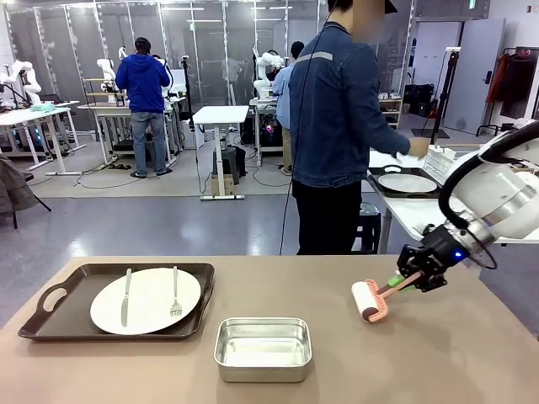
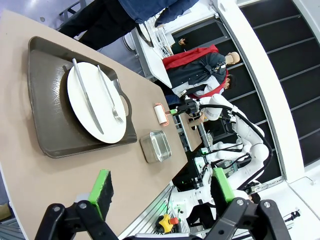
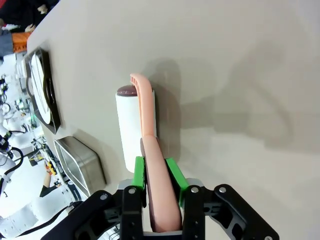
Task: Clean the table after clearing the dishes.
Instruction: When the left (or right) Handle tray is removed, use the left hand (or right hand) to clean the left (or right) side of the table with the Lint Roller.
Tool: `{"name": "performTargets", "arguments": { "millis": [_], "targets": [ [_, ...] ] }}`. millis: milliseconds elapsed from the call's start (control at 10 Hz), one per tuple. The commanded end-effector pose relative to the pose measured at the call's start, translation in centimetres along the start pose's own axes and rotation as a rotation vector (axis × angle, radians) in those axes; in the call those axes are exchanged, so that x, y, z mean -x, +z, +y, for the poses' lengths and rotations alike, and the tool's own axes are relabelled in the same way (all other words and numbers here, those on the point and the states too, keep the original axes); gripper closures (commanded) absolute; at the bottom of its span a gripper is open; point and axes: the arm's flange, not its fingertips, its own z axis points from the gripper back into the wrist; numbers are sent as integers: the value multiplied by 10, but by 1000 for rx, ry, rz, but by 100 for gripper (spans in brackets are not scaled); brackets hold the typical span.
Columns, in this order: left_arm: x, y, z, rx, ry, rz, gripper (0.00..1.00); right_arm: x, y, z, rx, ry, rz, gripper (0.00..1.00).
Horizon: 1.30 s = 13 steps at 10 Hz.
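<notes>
- While its green pads are clamped on the pink handle of a lint roller (image 3: pixel 129 125), the right pincer (image 3: pixel 156 175) is seen closed and held low over the tabletop (image 3: pixel 240 75).
- The roller's white drum is seen just ahead of that pincer's fingertips and appears to rest on the tabletop.
- The left pincer (image 2: pixel 161 187) is seen open, with nothing between its pads, raised above the tabletop.
- One plate (image 2: pixel 95 102) is found ahead of the left pincer, set on a dark tray (image 2: pixel 45 115) on the tabletop. A knife (image 2: pixel 87 97) and a fork (image 2: pixel 110 97) are laid on it.
- That tray is seen well apart from the right pincer.
- A steel pan (image 1: pixel 263 348) is placed between the tray and the roller.
- A second plate (image 1: pixel 407 183) is seen on a second tray (image 1: pixel 375 181) on a white table (image 1: pixel 413 215), well beyond the right pincer.
- A person (image 1: pixel 337 118) is seen beside that white table, turned toward it.
</notes>
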Motion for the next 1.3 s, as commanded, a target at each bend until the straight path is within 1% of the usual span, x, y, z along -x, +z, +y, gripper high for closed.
{"name": "performTargets", "arguments": {
  "millis": [0, 300, 500, 600, 700, 800, 900, 1000, 1200],
  "targets": [
    [1, 2, -1, 1, -1, -5, 0, -5, -1, -79, 225, 10, -23, 78],
    [1, 2, -1, 1, -1, -5, 0, 4, 50, -100, 376, 9, -78, 78],
    [1, 2, -1, 1, -1, -5, 0, 6, 72, -100, 486, -19, -109, 78],
    [1, 2, -1, 1, -1, -5, 0, 8, 85, -93, 506, -37, -142, 78],
    [1, 2, -1, 1, -1, -5, 0, 12, 98, -77, 513, -9, -175, 78],
    [1, 2, -1, 1, -1, -5, 0, 17, 105, -62, 541, 19, -176, 78],
    [1, 2, -1, 1, -1, -5, 0, 22, 117, -43, 497, 53, -201, 78],
    [1, 2, -1, 1, -1, -5, 0, 30, 132, -20, 506, 95, -229, 78],
    [1, 2, -1, 1, -1, -5, 0, 49, 158, 22, 564, 152, -283, 78]
  ]
}}
